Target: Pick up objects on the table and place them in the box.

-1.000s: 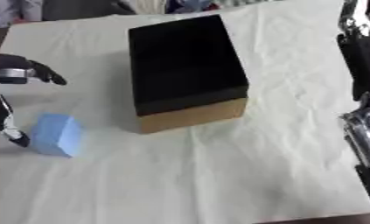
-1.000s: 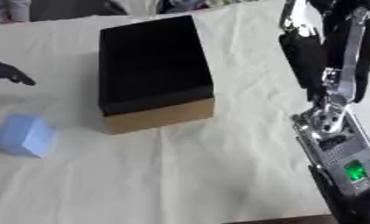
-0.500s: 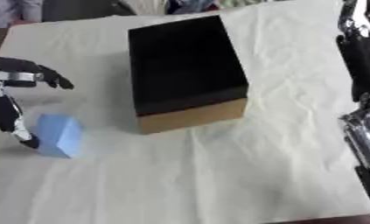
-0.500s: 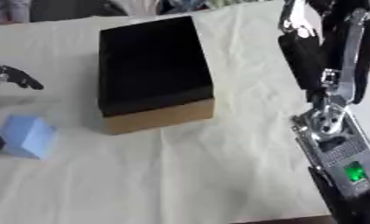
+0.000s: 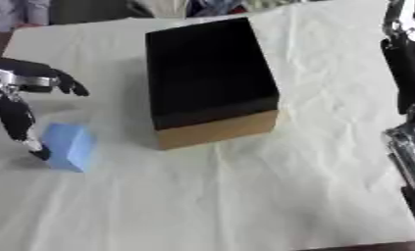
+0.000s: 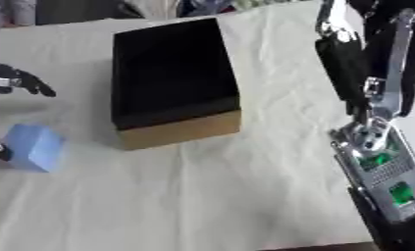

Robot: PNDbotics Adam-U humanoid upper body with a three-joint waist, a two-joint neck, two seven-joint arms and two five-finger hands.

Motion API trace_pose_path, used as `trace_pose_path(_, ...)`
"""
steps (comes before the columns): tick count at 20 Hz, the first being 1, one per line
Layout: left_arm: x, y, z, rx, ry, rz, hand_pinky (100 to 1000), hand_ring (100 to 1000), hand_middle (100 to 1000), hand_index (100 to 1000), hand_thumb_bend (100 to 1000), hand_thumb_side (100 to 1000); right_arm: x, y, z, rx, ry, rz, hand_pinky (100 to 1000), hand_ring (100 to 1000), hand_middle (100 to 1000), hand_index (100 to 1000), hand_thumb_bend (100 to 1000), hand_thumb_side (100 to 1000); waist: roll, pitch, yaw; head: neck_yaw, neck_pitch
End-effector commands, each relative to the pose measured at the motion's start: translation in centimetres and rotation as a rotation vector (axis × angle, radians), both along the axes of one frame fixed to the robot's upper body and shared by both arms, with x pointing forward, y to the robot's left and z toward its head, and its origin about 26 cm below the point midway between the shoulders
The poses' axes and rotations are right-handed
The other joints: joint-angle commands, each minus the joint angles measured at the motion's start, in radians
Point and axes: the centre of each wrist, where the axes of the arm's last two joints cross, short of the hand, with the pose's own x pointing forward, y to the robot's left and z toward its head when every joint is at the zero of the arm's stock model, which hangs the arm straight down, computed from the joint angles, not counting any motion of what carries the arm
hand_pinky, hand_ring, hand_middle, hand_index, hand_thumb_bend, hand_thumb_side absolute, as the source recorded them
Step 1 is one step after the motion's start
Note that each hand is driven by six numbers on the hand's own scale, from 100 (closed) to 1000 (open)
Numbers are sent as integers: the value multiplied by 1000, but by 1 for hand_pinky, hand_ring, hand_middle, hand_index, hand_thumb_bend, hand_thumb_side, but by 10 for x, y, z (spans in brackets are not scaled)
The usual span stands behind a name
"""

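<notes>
A light blue block (image 5: 69,146) lies on the white cloth at the left. My left hand (image 5: 21,82) hovers over its left side, open: the fingers (image 5: 66,84) spread out above the block, and the thumb (image 5: 18,124) reaches down beside the block's left face. Whether the thumb touches it I cannot tell. The box (image 5: 209,77) stands in the middle of the table, black on top with tan sides. My right hand (image 6: 337,46) is raised at the right edge, well away from the box and the block, above its silver forearm (image 6: 375,162).
The white cloth (image 5: 245,196) covers the whole table, with its front edge at the lower right. People's clothing shows beyond the far edge.
My left hand has drifted a little to the right, bringing its thumb closer to the blue block. The block has shifted slightly toward the far edge; the box and the right arm have stayed put.
</notes>
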Motion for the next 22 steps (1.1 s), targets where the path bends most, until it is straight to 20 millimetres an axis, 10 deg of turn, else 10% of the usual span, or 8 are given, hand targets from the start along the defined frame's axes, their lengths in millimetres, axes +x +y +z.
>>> trace_pose_path(1,-8,0,17,-2,-38,-34,1000,934,897,956,683,121,-3,-1,6,-9,-18,10,850,808,588,790,100,414,-2,-18,2,-5,-4)
trace_pose_path(22,-14,-11,8,55,-44,-16,975,920,865,937,712,134,-3,1,6,0,-20,23,852,809,589,792,100,421,-9,-22,0,1,-9)
